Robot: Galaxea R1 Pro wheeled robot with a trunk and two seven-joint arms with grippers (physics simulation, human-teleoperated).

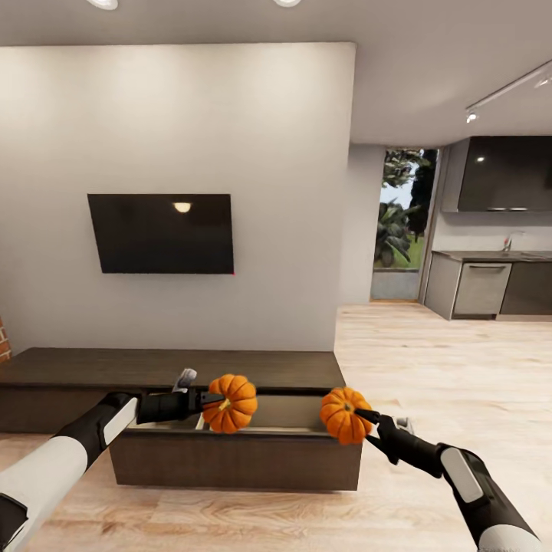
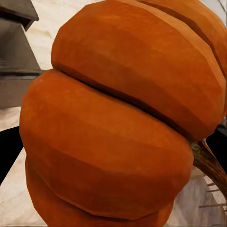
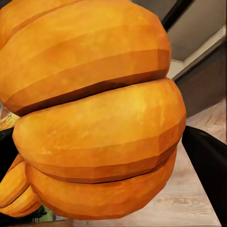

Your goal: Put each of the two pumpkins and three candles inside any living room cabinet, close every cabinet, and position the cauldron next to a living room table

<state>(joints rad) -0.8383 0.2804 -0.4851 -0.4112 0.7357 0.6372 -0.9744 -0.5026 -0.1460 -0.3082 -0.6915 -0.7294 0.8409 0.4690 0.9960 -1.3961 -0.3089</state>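
I hold one bright-orange ribbed pumpkin in each hand. My left gripper [image 1: 213, 400] is shut on the left pumpkin [image 1: 231, 403], which hangs over the middle of a pulled-out drawer [image 1: 230, 458] of the long dark-brown cabinet [image 1: 92, 368]. My right gripper [image 1: 365, 418] is shut on the right pumpkin [image 1: 343, 415], just above the drawer's right end. Up close, the left pumpkin [image 2: 118, 118] shows its stem [image 2: 209, 161] and the right pumpkin [image 3: 94, 109] sits between dark fingers [image 3: 208, 170]. The cauldron and the coffee table are out of view.
A black TV [image 1: 161, 233] hangs on the grey wall above the cabinet. Pale wood floor [image 1: 429, 360] runs right toward a kitchen counter [image 1: 491, 285] and a garden doorway [image 1: 402, 230]. A brick edge [image 1: 4, 341] shows at far left.
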